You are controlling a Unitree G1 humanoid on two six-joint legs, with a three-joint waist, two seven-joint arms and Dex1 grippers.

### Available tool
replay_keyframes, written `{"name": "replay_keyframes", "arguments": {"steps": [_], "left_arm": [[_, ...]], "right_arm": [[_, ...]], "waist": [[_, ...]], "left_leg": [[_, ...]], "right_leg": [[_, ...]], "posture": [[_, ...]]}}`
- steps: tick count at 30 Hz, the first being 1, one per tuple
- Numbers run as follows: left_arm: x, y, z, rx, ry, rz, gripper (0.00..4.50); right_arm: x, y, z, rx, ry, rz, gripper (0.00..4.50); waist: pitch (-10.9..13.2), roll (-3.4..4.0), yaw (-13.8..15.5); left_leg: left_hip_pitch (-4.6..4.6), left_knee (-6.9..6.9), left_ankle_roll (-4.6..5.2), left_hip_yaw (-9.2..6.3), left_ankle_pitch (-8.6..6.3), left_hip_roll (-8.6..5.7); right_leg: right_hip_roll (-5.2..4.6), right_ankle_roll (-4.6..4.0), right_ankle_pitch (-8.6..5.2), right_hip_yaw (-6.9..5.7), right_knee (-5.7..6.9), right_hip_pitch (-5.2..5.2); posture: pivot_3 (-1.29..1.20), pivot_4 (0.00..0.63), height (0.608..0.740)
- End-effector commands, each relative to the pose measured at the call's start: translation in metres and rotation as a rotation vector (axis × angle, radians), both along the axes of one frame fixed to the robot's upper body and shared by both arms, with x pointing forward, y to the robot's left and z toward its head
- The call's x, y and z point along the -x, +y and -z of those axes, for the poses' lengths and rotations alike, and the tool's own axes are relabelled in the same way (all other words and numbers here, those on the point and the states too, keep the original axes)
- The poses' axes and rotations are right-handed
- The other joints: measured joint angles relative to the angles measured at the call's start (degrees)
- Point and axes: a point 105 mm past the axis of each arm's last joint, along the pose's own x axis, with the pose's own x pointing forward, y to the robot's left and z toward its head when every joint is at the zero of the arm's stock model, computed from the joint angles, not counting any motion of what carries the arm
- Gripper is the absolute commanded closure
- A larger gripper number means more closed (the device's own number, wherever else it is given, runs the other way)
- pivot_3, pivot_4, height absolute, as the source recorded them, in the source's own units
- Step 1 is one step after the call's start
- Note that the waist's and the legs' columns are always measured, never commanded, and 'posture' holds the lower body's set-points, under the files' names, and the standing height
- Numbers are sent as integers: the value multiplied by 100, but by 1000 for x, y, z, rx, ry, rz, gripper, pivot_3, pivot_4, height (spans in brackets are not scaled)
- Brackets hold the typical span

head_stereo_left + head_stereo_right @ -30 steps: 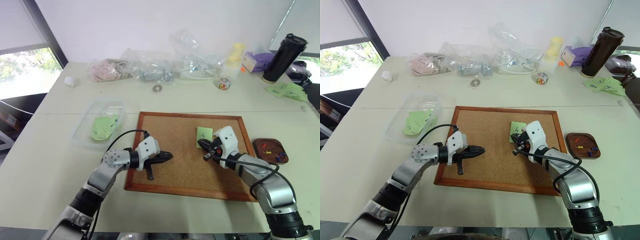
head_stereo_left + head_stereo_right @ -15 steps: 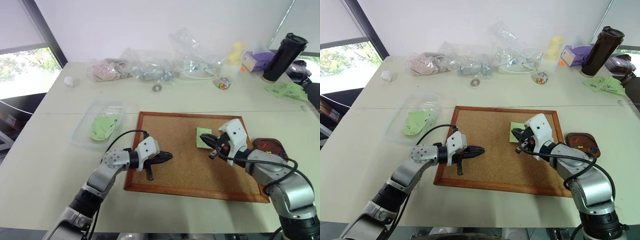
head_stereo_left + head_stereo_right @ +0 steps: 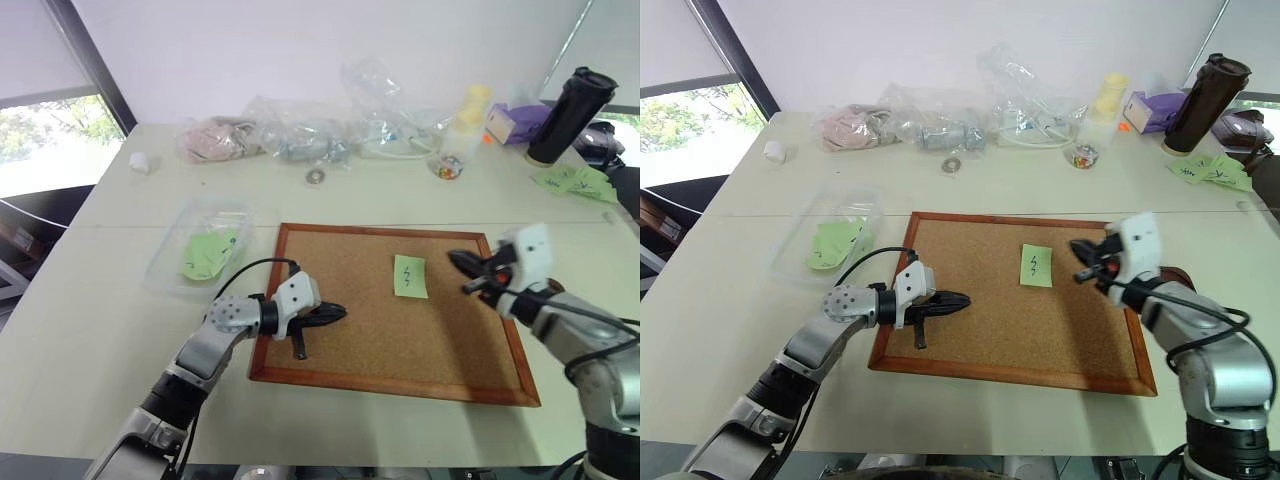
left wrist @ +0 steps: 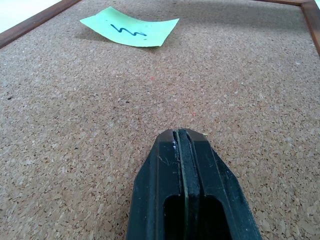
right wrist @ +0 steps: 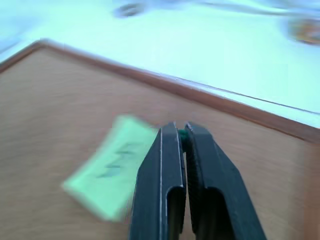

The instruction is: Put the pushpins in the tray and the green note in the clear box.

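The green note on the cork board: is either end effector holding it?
No: the green note lies flat on the cork board, apart from both the left end effector and the right end effector.

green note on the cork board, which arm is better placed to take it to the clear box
Probably left. The left gripper hovers over the board between the green note and the clear box; the right gripper sits on the note's far side.

Green note [image 3: 409, 276]: light green, dark squiggle, flat on cork, at 1 o'clock from board centre. Clear box [image 3: 196, 246]: shallow, transparent, green slips inside, at 9 o'clock from the board.
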Motion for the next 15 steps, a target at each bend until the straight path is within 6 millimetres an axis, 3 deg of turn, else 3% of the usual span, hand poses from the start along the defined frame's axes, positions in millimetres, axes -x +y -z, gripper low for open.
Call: {"name": "replay_keyframes", "arguments": {"steps": [1,5,12,15], "left_arm": [[4,9,33,-87,101,-38,4500],[5,9,33,-87,102,-35,4500],[6,7,34,-83,106,-36,4500],[6,7,34,-82,107,-38,4500]], "right_arm": [[8,-35,-8,18,-28,100,4463],[22,-68,15,69,54,197,4463],[34,-79,41,92,118,210,4463],[36,-80,41,82,115,214,3439]], "waist": [[-2,4,-7],[-3,5,-3],[-4,11,-10],[-4,11,-10]], "left_leg": [[0,0,0,0,0,0],[2,0,0,1,0,0],[5,0,1,4,0,0],[5,0,1,4,0,0]], "right_leg": [[0,0,0,0,0,0],[0,0,0,1,0,3],[0,0,0,3,0,5],[0,0,0,3,0,5]], "posture": [[0,150,740],[0,150,740],[0,150,740],[0,150,740]]}}
